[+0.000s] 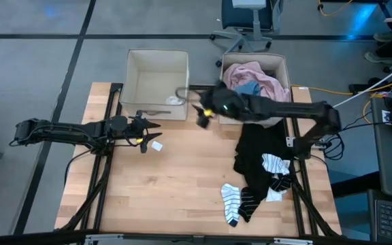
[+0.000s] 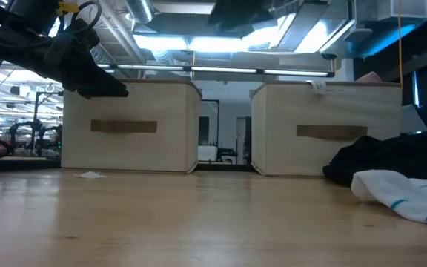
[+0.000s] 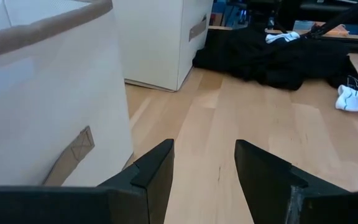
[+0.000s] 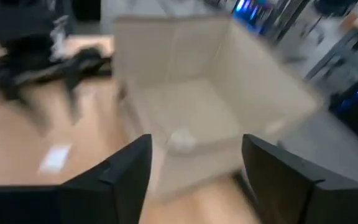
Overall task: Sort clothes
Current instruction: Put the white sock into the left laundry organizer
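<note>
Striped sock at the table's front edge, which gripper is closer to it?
Right. The right gripper hangs between the bins, up-table from the striped sock; the left gripper is farther off, across the table.

Motion blur smears the right wrist view: the left bin (image 4: 197, 106) shows only soft edges, and a pale scrap inside it (image 4: 180, 140) cannot be identified. Low view's edge cuts off the white sock (image 2: 410, 196) beside the right bin (image 2: 325, 130).
</note>
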